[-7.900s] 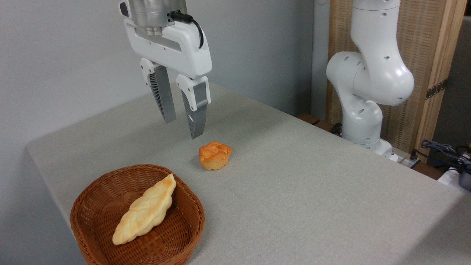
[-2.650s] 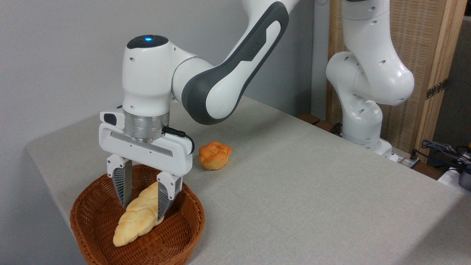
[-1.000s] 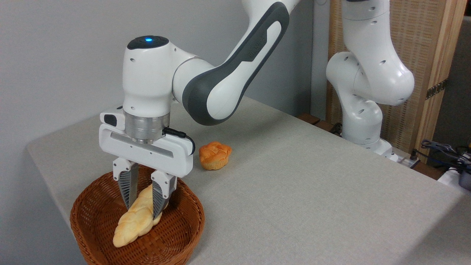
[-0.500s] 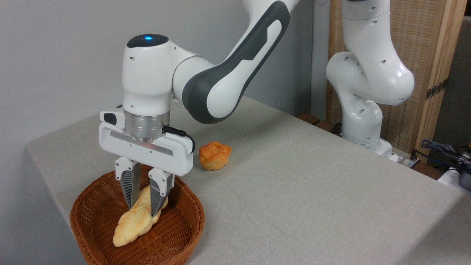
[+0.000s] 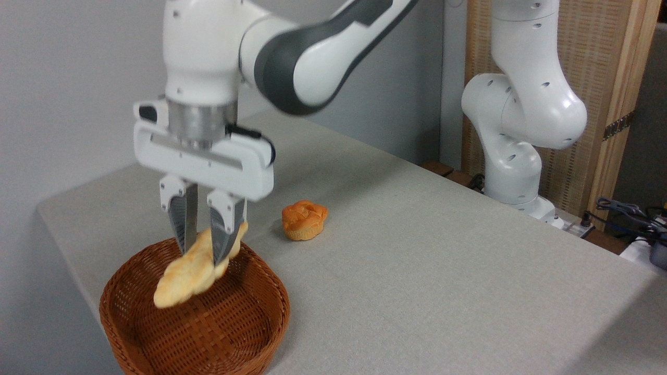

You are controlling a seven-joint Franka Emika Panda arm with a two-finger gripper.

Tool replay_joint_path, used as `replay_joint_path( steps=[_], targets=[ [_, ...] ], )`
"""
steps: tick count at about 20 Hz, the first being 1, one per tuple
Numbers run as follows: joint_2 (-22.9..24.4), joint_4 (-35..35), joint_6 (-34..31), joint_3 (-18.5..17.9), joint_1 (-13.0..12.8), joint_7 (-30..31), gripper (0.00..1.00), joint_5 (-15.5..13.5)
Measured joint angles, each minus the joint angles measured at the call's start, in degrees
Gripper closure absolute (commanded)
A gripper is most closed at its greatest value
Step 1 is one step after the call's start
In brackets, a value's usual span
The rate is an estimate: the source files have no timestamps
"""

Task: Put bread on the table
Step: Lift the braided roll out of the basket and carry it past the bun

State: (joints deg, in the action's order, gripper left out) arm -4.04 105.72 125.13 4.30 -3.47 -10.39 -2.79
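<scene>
1. Gripping the bread [image 5: 188,272] near its upper half, the claw [image 5: 202,249] has its two fingers closed narrowly on the loaf, one on either side.
2. The bread hangs in the air, tilted, with its lower pale tip pointing down toward the desk's front-left corner and its upper tip showing just past the right finger [image 5: 225,232].
3. The loaf is clear of the wicker basket [image 5: 219,328]; it touches neither the woven floor nor the rim, and it is slightly blurred.
4. The basket sits at the front-left corner of the desk [image 5: 417,271], directly under the bread, and nothing else shows inside it.
5. A small round orange bun [image 5: 305,220] lies on the grey-beige cloth, further back from the basket and toward the desk's middle, well apart from the claw.
6. The claw points straight down from a white wrist, and the white and dark grey arm [image 5: 307,47] runs up and out of the top of the view.
7. The arm's white base [image 5: 516,135] stands beyond the desk's back-right edge, in front of a wooden screen [image 5: 599,88].
8. Some cables [image 5: 630,213] lie off the desk at the far right.
</scene>
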Motion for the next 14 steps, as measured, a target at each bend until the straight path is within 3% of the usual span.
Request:
replay_joint_path(
  steps=[5, 9, 14],
  targets=[
    [6.46, -0.02, -8.96, -0.05, 0.03, -6.30, 0.49, 0.16],
    [10.91, -0.02, -18.06, -0.14, 0.09, -16.22, 0.48, 0.22],
    [16.02, -0.03, -25.45, -2.29, 0.14, -24.83, 0.37, 1.51]
  ],
)
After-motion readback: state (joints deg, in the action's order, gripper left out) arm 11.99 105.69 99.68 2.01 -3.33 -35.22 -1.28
